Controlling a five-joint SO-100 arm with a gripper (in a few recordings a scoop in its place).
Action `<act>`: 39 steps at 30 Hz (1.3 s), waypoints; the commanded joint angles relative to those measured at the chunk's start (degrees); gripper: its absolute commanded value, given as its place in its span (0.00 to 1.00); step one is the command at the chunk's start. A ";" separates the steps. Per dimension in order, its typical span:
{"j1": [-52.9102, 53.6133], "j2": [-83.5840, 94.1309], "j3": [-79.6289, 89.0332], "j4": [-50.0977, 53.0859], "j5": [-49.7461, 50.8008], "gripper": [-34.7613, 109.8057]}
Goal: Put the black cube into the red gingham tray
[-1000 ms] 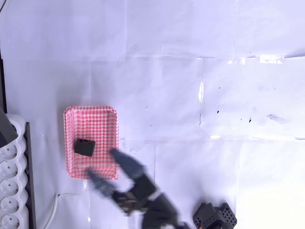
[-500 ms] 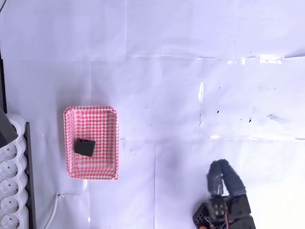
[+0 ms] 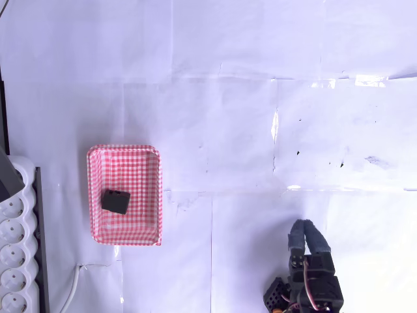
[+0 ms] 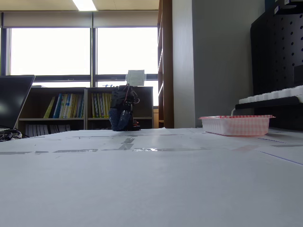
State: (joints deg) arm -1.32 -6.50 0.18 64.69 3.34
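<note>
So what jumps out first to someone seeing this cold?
The red checked tray at the left of the overhead view, with the black cube lying inside it. Next, the arm folded at the bottom edge, its tool apart from the tray. A white power strip lies along the left edge.

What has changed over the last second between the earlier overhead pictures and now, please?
The hand swung away from the red gingham tray toward the lower right of the overhead view and folded back near the arm's base. The black cube stayed inside the tray, and the tray did not shift.
</note>
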 commanded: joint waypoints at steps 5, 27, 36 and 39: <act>0.26 -3.60 0.70 12.48 1.49 0.24; -0.09 -3.60 0.62 12.66 3.34 0.24; -0.09 -3.60 0.62 12.66 3.34 0.24; -0.09 -3.60 0.62 12.66 3.34 0.24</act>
State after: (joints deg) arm -1.05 -9.76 0.18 73.92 4.83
